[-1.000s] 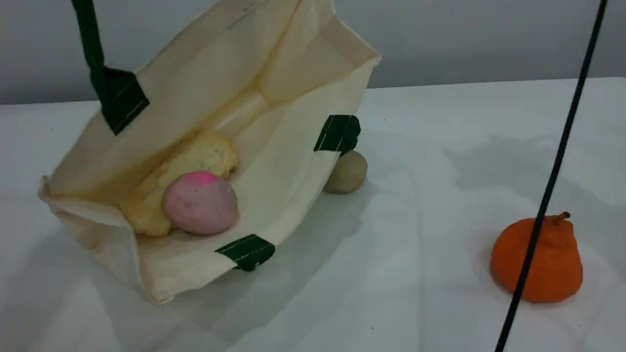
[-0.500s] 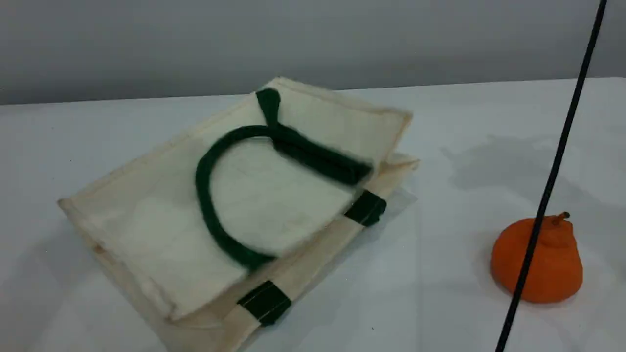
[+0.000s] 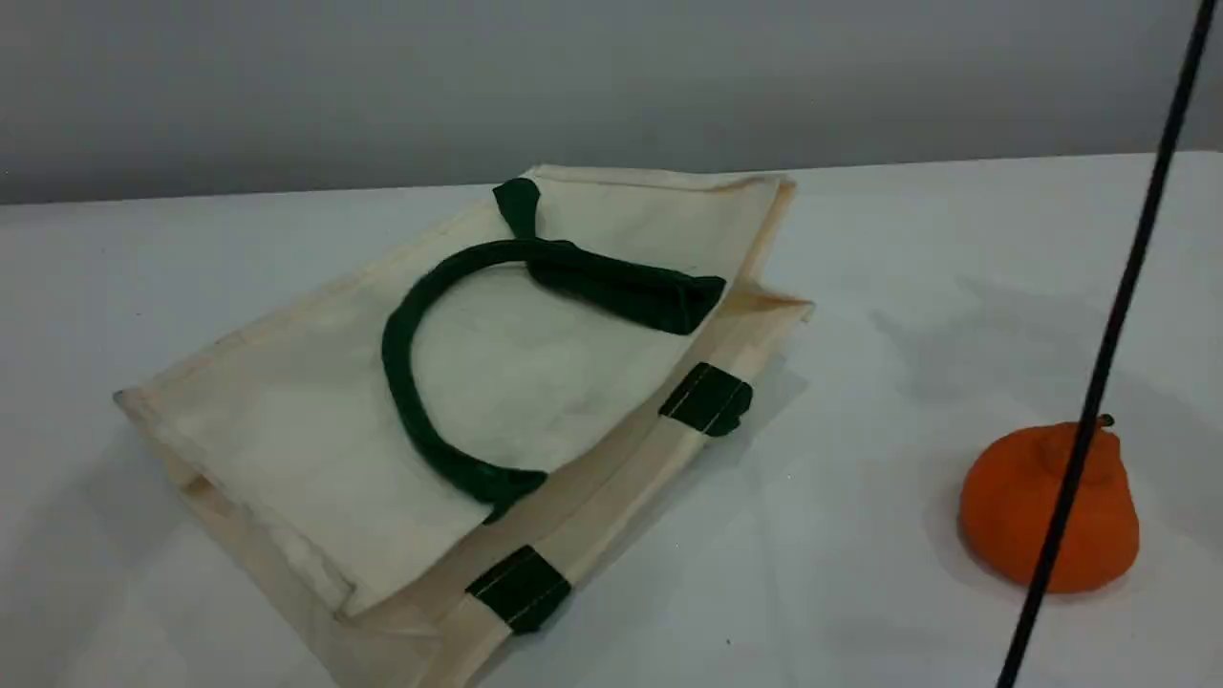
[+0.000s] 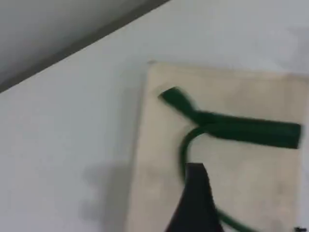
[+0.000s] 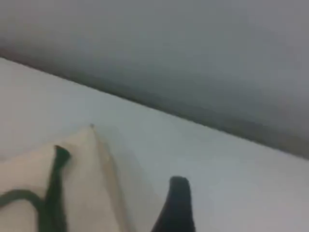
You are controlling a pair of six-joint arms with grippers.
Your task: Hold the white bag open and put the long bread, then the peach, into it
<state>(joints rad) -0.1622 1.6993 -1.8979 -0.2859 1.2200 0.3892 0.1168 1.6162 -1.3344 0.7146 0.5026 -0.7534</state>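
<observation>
All three cameras overlook the white bag (image 3: 287,430).

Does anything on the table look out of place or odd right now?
Yes. The white bag lies flat on the table, not held open, its green handle flopped across the top panel; neither bread nor peach shows. The orange fruit stands apart at the right.

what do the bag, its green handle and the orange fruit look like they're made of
The white bag looks like matte cream canvas: limp cloth lying folded flat, with creases and sewn edges. Its handle seems to be dark green fabric webbing, soft and matte. The orange fruit looks like a dull, wrinkled foam or soft plastic model; which of the two is unclear.
</observation>
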